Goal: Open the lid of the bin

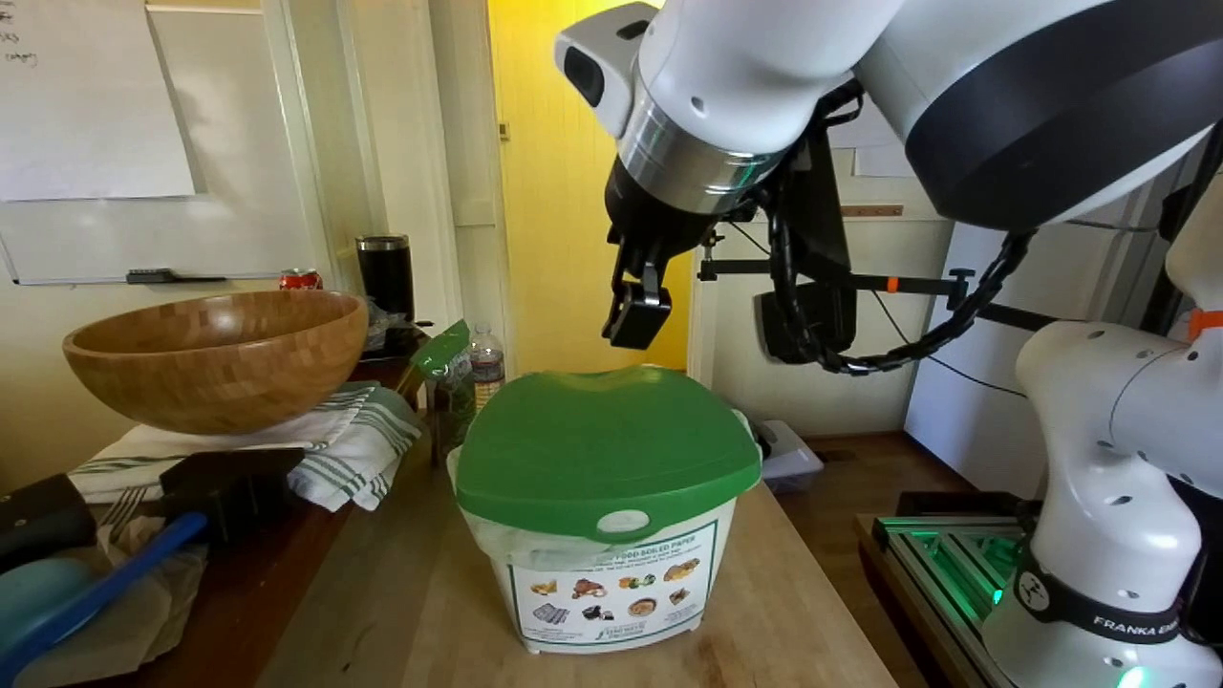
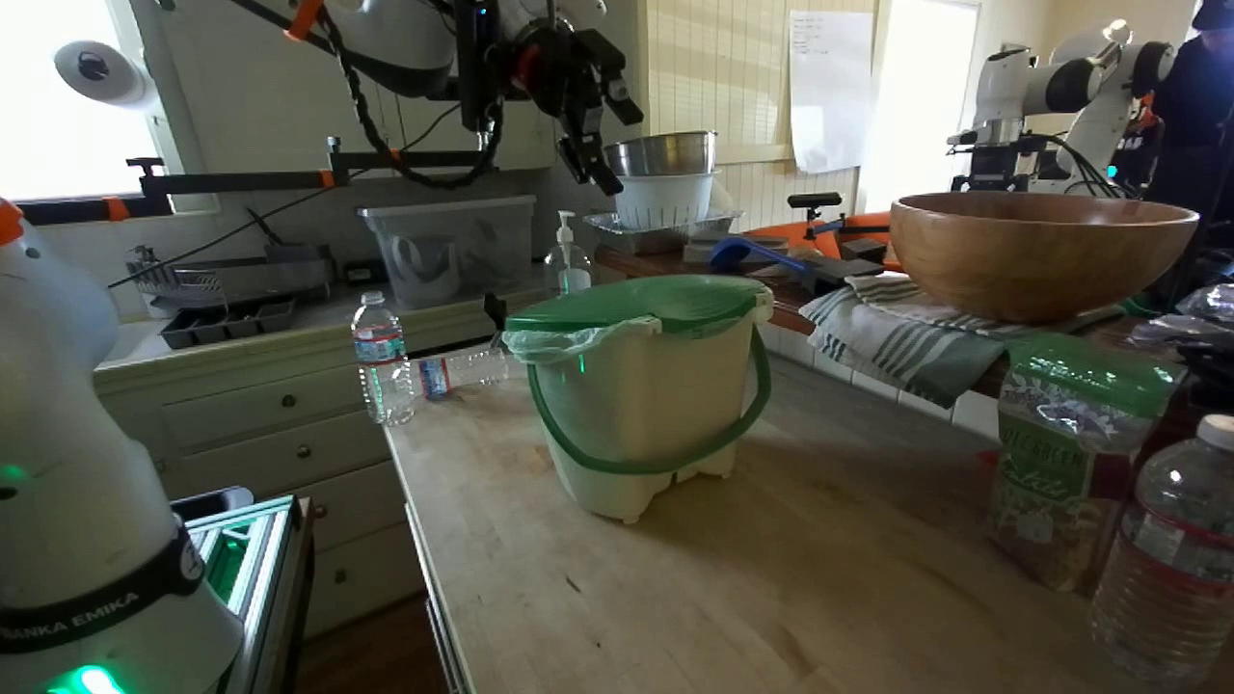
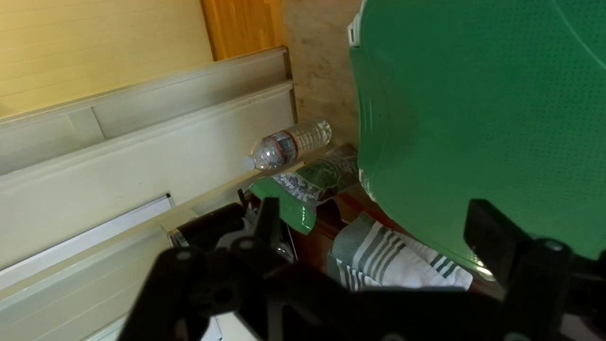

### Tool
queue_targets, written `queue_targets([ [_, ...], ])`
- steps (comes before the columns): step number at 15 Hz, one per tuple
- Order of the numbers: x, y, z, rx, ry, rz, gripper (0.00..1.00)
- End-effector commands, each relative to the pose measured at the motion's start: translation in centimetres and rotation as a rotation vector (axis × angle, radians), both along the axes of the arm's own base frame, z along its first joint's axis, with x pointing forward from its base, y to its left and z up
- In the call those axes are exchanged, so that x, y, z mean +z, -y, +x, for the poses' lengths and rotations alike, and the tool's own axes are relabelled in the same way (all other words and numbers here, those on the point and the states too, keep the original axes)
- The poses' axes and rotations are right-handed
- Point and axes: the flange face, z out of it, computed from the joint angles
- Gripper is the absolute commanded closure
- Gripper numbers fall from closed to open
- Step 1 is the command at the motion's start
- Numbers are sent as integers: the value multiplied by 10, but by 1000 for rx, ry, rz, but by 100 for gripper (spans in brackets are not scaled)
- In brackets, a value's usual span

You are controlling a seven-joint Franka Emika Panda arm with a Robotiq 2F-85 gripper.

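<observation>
The bright green lid (image 1: 602, 440) lies over the top of the white bin (image 1: 611, 594). A pale liner pokes out under the lid's rim. The lid (image 2: 665, 301) and bin (image 2: 646, 395) also show in an exterior view, with a green handle hanging down the bin's side. My gripper (image 1: 637, 317) is above the lid, toward its far edge in that view, and apart from it. In an exterior view the gripper (image 2: 615, 146) has its fingers spread. In the wrist view the gripper (image 3: 376, 210) is open and empty, and the lid (image 3: 473, 118) fills the right side.
A wooden bowl (image 1: 220, 358) sits on a striped towel (image 1: 358, 459) beside the bin's table. A snack bag (image 2: 1080, 463) and a water bottle (image 2: 1171, 549) stand near the bin. Another upright bottle (image 2: 381, 361) and a lying bottle (image 2: 463, 371) are at the other side.
</observation>
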Motion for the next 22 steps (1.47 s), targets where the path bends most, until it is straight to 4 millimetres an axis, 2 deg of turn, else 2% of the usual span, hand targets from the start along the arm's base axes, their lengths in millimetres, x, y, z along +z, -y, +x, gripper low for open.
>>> queue_targets([
  [1, -18, -4, 1, 11, -41, 7, 0],
  [7, -70, -22, -1, 33, -126, -14, 0],
  [12, -87, -47, -11, 71, -186, 13, 0],
  [19, -119, -53, -9, 70, -233, 11, 0],
  [22, -127, -60, -7, 82, -246, 19, 0],
])
